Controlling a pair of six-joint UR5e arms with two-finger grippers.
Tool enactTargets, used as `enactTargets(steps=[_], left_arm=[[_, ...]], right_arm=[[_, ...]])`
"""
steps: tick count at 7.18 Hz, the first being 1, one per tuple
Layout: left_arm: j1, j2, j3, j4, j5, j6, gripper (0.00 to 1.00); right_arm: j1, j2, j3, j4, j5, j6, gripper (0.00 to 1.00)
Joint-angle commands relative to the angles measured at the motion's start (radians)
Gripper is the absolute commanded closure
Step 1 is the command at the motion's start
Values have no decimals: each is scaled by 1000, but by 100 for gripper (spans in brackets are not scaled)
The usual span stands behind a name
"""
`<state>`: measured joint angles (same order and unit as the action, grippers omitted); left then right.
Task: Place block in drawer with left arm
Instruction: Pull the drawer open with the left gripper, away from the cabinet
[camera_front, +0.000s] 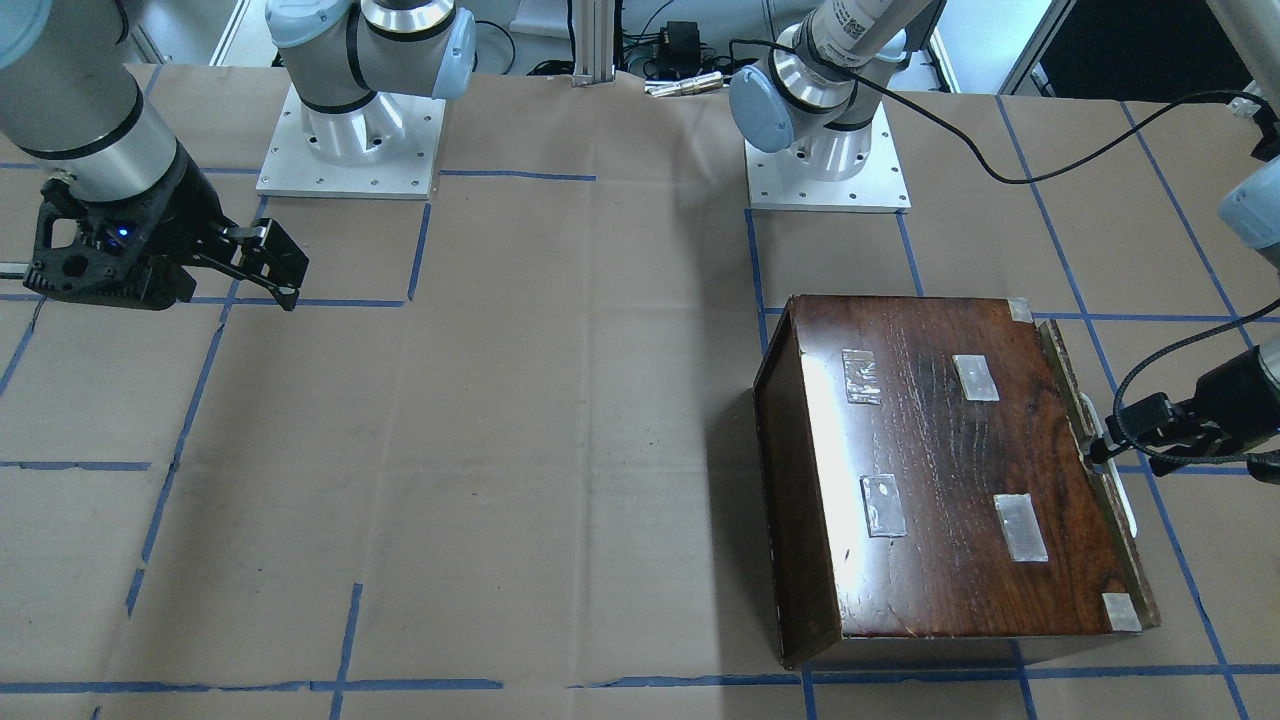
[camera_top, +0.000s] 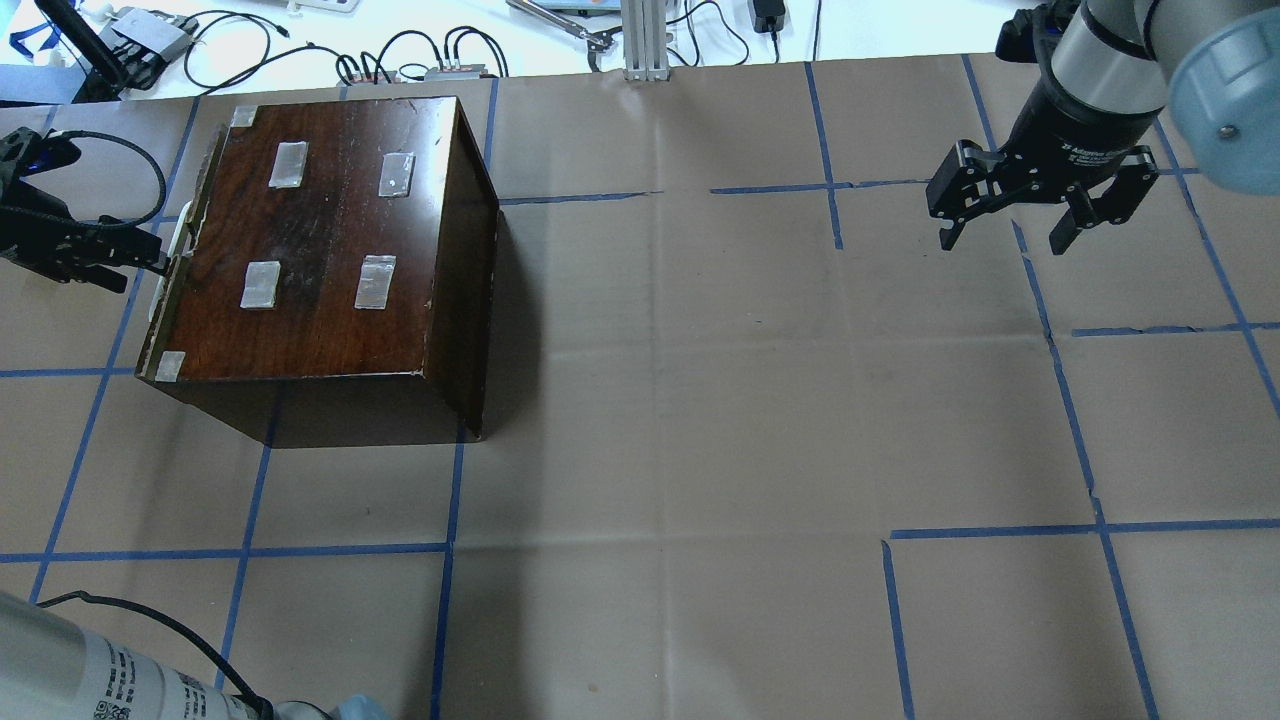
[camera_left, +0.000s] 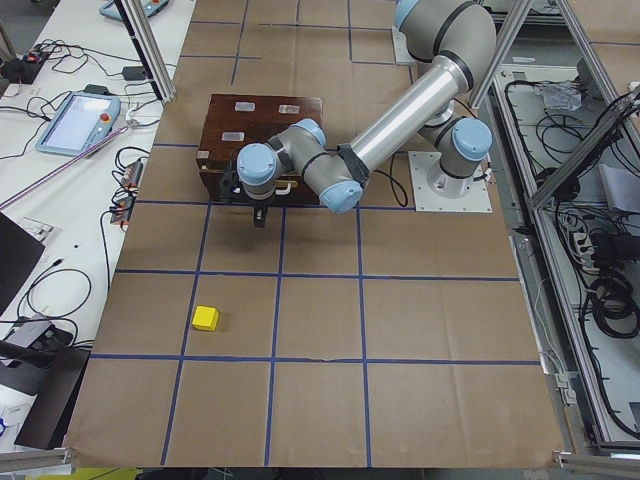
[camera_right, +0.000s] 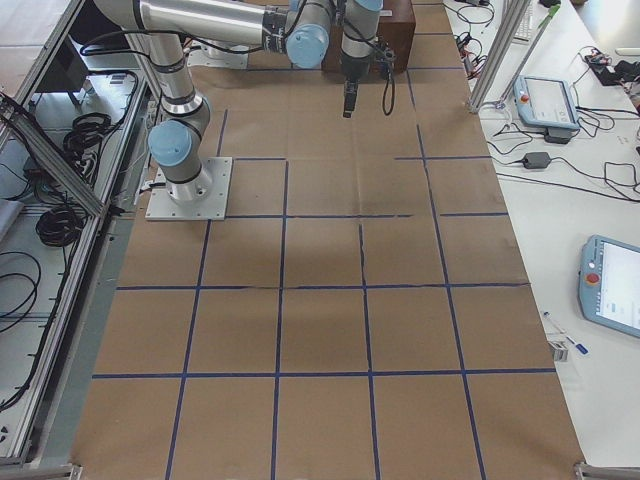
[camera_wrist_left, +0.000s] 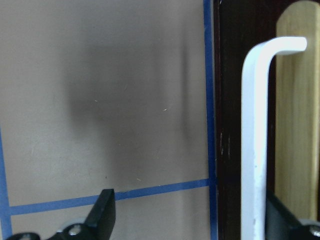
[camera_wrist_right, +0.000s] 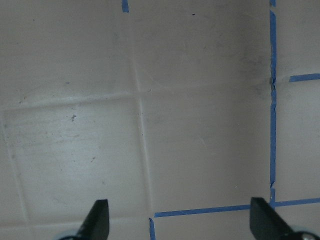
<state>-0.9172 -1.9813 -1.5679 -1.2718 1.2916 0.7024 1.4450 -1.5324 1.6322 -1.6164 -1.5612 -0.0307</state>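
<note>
Your left gripper straddles the handle, fingers spread, gripping nothing yet. You've finished nothing: the drawer looks closed and the block lies on the table, well apart from it. The right gripper hangs spread, empty.

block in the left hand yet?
No: the block lies alone on the table, well apart from the open left hand.

Yellow block on table, well apart from box; left arm at box.
</note>
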Motion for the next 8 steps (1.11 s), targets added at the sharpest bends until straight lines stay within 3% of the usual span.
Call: enactTargets(steps=[1,8], left_arm=[[1,-27,54,-11,3,0,1],[33,-53,72,-15,57,0,1]], right_arm=[[0,0,-2,0,0,0,0],[0,0,0,0,0,0,0]])
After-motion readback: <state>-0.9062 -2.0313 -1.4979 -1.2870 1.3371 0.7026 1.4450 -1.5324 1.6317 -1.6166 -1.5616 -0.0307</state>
